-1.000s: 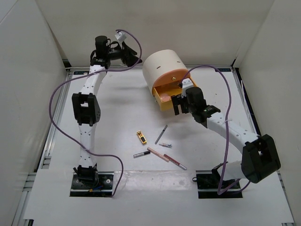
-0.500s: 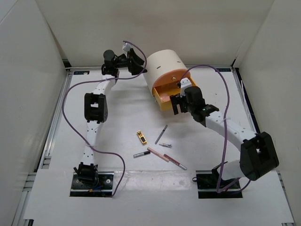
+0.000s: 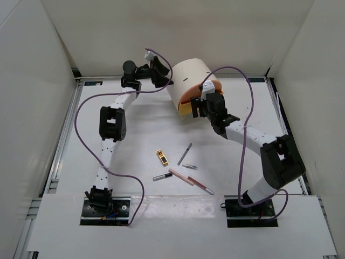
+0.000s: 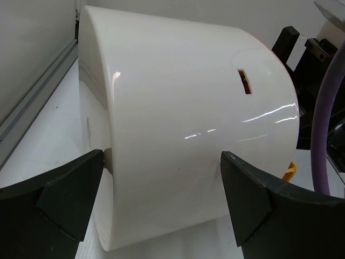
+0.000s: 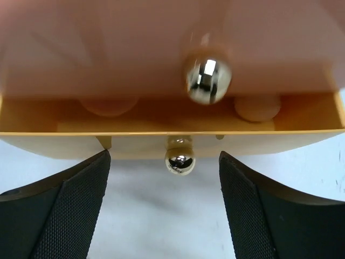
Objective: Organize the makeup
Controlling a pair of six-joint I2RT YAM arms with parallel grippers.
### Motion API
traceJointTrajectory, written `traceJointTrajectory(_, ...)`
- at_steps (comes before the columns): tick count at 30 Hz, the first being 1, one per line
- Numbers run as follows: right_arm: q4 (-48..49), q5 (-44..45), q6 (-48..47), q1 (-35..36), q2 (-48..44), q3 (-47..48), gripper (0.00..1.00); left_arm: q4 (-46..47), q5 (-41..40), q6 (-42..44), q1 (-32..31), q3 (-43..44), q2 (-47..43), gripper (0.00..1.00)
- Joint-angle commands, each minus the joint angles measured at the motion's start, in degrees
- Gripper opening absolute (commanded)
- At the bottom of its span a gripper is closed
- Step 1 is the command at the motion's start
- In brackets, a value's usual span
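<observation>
Makeup (image 3: pixel 180 175) lies loose mid-table: a gold lipstick (image 3: pixel 161 157), pencils (image 3: pixel 185 154) and a small tube (image 3: pixel 162 176), well apart from the cream box (image 3: pixel 188 75) at the back. Right gripper (image 3: pixel 200 106), fingers spread, faces the knob (image 5: pixel 179 160) of a part-open orange drawer (image 5: pixel 81 141). Left gripper (image 4: pixel 161 167), spread wide, straddles the box's rear. Step in hand looks like working the drawer; next, the knob needs a centred pinch while the box is steadied. White tabletop (image 3: pixel 124 162), plain white walls (image 3: pixel 32 108)

Glossy cream box (image 4: pixel 183 135), orange drawer (image 5: pixel 161 141), chrome knob (image 5: pixel 179 161) — on the white desk (image 3: pixel 135 140), gold lipstick (image 3: pixel 161 157), pink pencil (image 3: pixel 180 176) — purple cables (image 3: pixel 245 140).
</observation>
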Motion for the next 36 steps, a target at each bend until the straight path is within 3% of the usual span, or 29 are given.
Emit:
traceJointTrajectory(1,17.66,3.97,1.27,0.10,2.32,0.29,0.84,0.97,2.59,-1.50,-2.14,-1.35,-2.95,0.98)
traceJointTrajectory(8,25.23,7.85,-0.65,0.11,7.25,0.73,0.93,-2.19,1.89,0.34,-1.61,-2.58,-4.09,0.98)
traceJointTrajectory(13,17.96,4.69,1.01,-0.07,2.17,-2.25,0.99,-6.05,0.48,1.66,1.28,-2.32,-5.05,0.98)
traceJointTrajectory(19,6.44,-9.89,4.18,-3.93,-7.51,-11.48,0.99,-10.09,-2.68,0.60,8.05,-2.76,-8.21,0.98)
traceJointTrajectory(25,8.71,-24.03,2.96,-9.03,-1.39,-11.24,0.96,-24.32,-7.96,6.22,13.16,-8.03,-16.12,0.98)
traceJointTrajectory(29,11.33,-25.55,2.77,-9.39,5.83,-6.66,0.79,-38.12,-14.60,17.09,12.11,-17.15,-24.02,0.98)
traceJointTrajectory(30,12.39,-25.90,2.42,-9.74,6.89,-6.22,0.71,-42.67,-16.90,18.78,11.93,-23.09,-28.74,0.98)
traceJointTrajectory(31,15.18,-26.08,3.12,-10.09,9.16,-5.69,0.71,-45.93,-19.18,20.63,11.75,-26.28,-31.40,0.98)
traceJointTrajectory(32,16.52,-26.43,4.51,-10.44,10.06,-5.16,0.71,-47.62,-26.52,23.26,11.92,-29.62,-34.29,0.98)
traceJointTrajectory(33,17.49,-26.43,4.53,-10.44,10.76,-4.55,0.71,-50.85,-30.24,24.06,9.23,-37.05,-40.50,0.98)
traceJointTrajectory(36,22.41,-25.38,6.98,-10.36,12.87,-4.37,0.71,-50.18,-40.80,23.46,8.32,-53.14,-52.46,0.98)
